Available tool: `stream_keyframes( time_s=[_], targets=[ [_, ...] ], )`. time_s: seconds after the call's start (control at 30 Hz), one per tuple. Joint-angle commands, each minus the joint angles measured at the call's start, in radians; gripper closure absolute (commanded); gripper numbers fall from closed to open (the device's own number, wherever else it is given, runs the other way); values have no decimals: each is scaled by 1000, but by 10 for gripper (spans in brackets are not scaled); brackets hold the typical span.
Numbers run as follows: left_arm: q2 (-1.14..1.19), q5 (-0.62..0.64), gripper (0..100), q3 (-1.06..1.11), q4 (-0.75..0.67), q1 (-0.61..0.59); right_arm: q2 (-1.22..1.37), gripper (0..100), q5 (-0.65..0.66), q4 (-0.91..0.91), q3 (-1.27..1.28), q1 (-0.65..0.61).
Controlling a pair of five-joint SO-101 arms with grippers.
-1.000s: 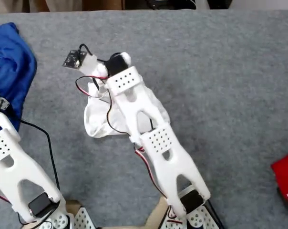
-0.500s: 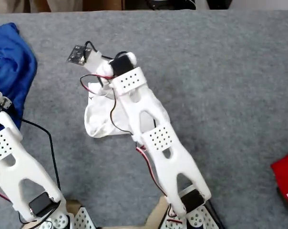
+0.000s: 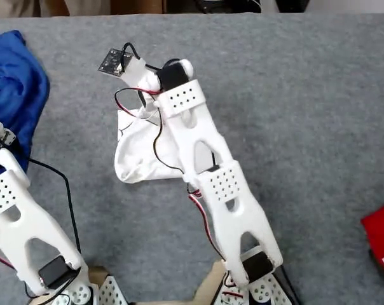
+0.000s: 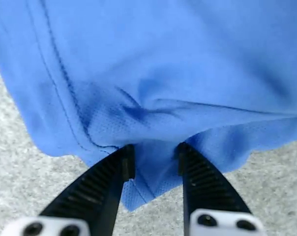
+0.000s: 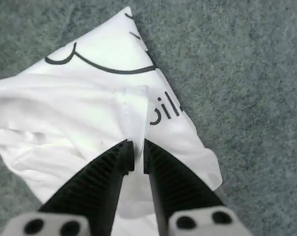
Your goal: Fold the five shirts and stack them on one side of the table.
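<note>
Right gripper (image 5: 137, 150): fingers almost together, pinching a raised fold of the white fabric shirt with black print (image 5: 84, 93). This shirt lies crumpled on the grey felt-like surface (image 3: 294, 114), left of centre in the high view and partly under the right arm (image 3: 224, 184). The gripper sits at the shirt's far edge.

Left gripper (image 4: 153, 160): fingers part-way apart, with a bunched hem of the blue fabric shirt (image 4: 163, 73) caught between them. Creases run out from the fingertips. This shirt is heaped at the far left edge of the surface, well apart from the white one. Left arm (image 3: 14, 222) is at the near left.

Red fabric item (image 3: 381, 238): at the right edge, cut by the frame. Cannot tell which garment.
</note>
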Motion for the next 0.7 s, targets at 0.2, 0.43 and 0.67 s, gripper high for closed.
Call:
stream_keyframes(
  time_s=[0.2,0.43,0.67],
  targets=[
    [2,-8,833,-3,5,48,-392,945,11,14,449,18],
    [2,-8,833,-2,5,48,-509,945,11,12,687,18],
    [2,-8,833,2,5,48,-608,943,12,-9,863,19]
  ],
)
